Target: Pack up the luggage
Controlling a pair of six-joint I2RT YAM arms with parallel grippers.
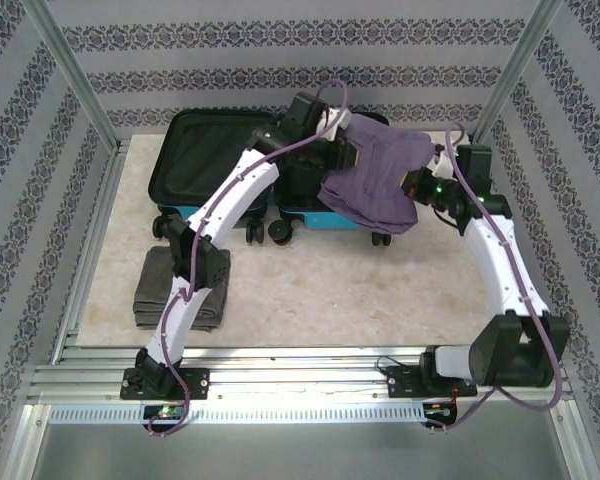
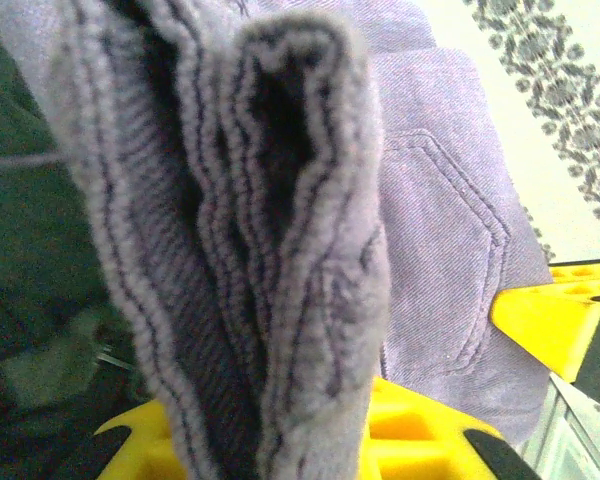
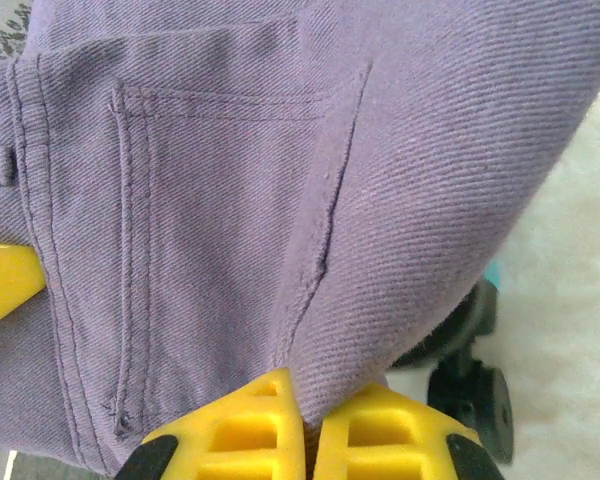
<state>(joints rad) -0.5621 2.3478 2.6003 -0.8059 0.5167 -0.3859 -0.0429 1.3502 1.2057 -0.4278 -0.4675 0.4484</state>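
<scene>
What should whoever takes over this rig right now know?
Grips: left pincer shut on the purple trousers; right pincer shut on them too.
Where: trousers hang between both over the open luggage at the far side of the table; its right half is hidden. A grey stack lies near the left arm.
Done: trousers lifted.
Left: lower them in, release, then probably the grey stack.

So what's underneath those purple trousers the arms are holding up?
The right half of the open turquoise suitcase: its blue edge and black wheels peek out below. Whatever lies inside that half is covered by the purple trousers.
</scene>
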